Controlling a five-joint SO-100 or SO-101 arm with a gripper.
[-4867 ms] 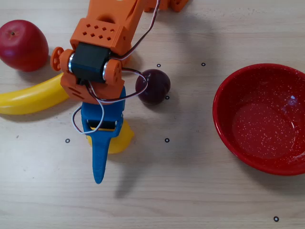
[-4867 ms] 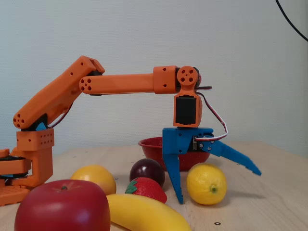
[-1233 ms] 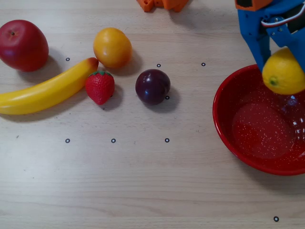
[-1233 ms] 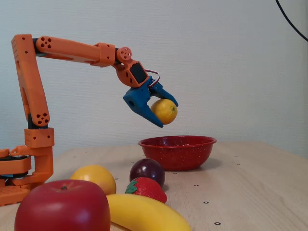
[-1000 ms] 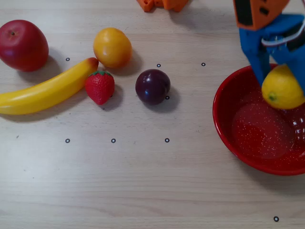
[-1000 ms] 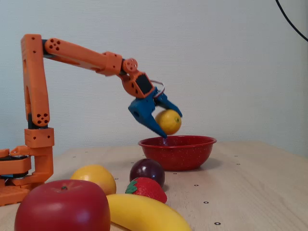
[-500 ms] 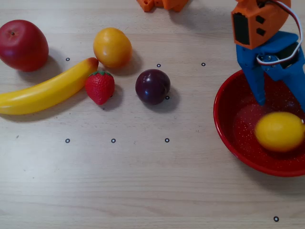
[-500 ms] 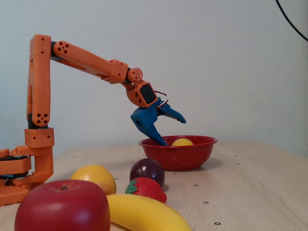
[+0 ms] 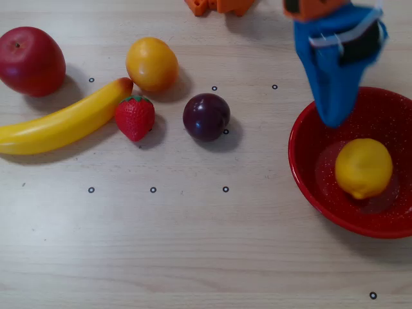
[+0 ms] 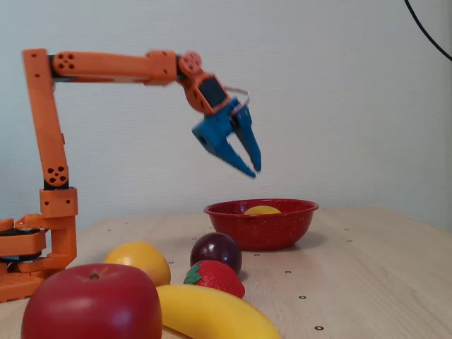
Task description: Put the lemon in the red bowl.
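The lemon (image 9: 364, 167) is bright yellow and lies inside the red bowl (image 9: 309, 170) at the right of the overhead view. In the fixed view only the lemon's top (image 10: 262, 210) shows above the red bowl's rim (image 10: 261, 227). My blue gripper (image 9: 333, 119) hangs above the bowl's back-left rim, clear of the lemon. In the fixed view the gripper (image 10: 254, 171) is well above the bowl, pointing down. Its fingertips meet and hold nothing.
A dark plum (image 9: 206, 116), a strawberry (image 9: 135, 117), an orange-yellow round fruit (image 9: 151, 64), a banana (image 9: 61, 121) and a red apple (image 9: 31, 61) lie left of the bowl. The orange arm base (image 10: 32, 247) stands at the back.
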